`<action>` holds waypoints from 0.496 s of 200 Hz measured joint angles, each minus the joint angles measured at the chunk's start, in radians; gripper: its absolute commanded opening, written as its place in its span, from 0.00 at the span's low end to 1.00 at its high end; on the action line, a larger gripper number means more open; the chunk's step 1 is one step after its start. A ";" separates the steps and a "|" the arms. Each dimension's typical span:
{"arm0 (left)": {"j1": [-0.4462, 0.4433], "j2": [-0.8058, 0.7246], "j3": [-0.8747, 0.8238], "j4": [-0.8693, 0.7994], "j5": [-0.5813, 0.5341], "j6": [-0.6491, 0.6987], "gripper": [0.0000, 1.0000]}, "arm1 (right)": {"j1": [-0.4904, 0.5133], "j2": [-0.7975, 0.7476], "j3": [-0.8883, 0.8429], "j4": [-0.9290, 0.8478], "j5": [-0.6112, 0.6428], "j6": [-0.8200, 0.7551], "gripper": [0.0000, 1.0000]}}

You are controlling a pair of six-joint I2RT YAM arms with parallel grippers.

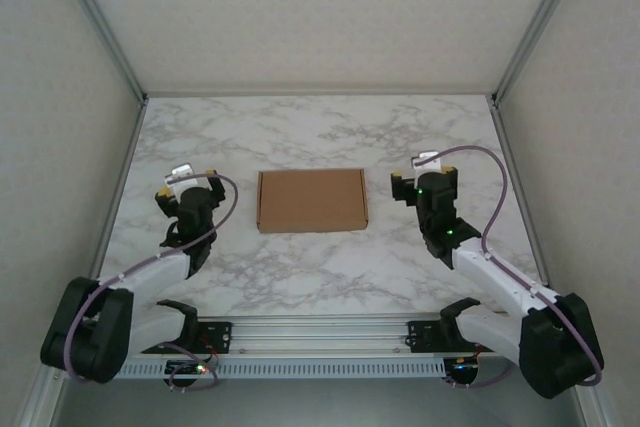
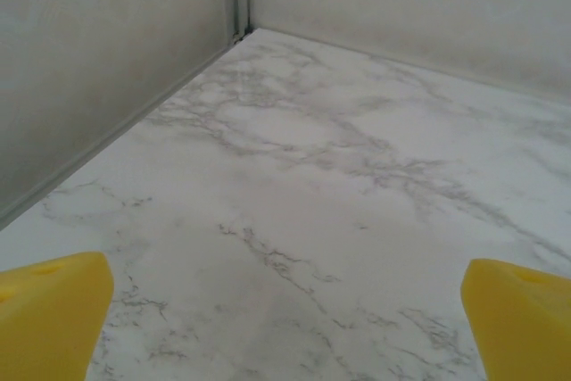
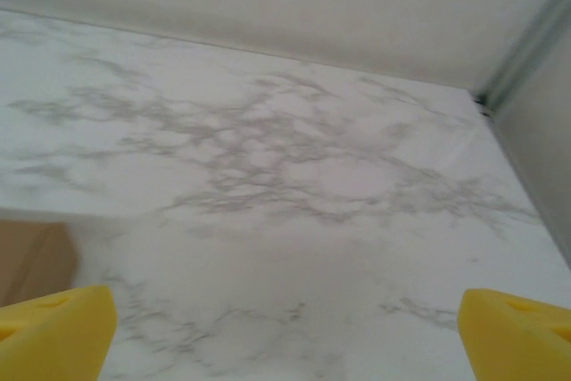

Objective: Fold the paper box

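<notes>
Paper box (image 1: 311, 200): plain brown cardboard, at the centre of the table (image 1: 300, 132), lying flat with its long side running 9 to 3 o'clock. Looks already closed into a compact flat rectangle.

Probably light, so likely to slide on the smooth marble-patterned top if pushed from one side only. Probably stiff across the panels and weaker along creases and edges. Easy to dent if pinched hard. Best taken by a short edge, at 9 or 3 o'clock. Alternatively, pressed down from above by one side while the other works a flap. Hard to get a finger beneath, with no gap visible under it.

No brand, label or print to read on the upper face; underside hidden.

Left gripper (image 1: 186, 183): at 9 o'clock from the box, near but apart. Yellow fingertips (image 2: 53, 318) spread wide, with nothing between them but bare table.

Right gripper (image 1: 421, 173): at 3 o'clock from the box, likewise apart, spread wide and empty. In its wrist view, a brown corner of the box (image 3: 31, 260) at about 8 o'clock, just beyond one fingertip.

Farther out: pale walls (image 1: 60, 67) around the table on three sides.
</notes>
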 measured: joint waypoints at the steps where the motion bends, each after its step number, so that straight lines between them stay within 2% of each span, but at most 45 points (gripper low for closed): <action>1: 0.001 0.002 0.000 0.001 0.000 0.000 1.00 | -0.003 0.001 -0.001 0.002 0.000 0.000 0.99; 32: 0.097 0.069 -0.012 0.078 0.023 -0.013 0.99 | -0.140 0.082 -0.084 0.101 0.004 0.027 0.99; 58: 0.177 0.091 -0.099 0.228 0.064 -0.050 0.94 | -0.258 0.109 -0.216 0.241 -0.082 0.067 0.99; 66: 0.189 0.098 -0.125 0.278 0.084 -0.052 0.94 | -0.295 0.127 -0.254 0.304 -0.119 0.089 0.99; 72: 0.192 0.106 -0.138 0.307 0.092 -0.050 0.99 | -0.316 0.143 -0.270 0.342 -0.142 0.102 0.99; 99: 0.194 0.157 -0.166 0.472 0.178 0.009 1.00 | -0.352 0.198 -0.285 0.454 -0.214 0.134 0.99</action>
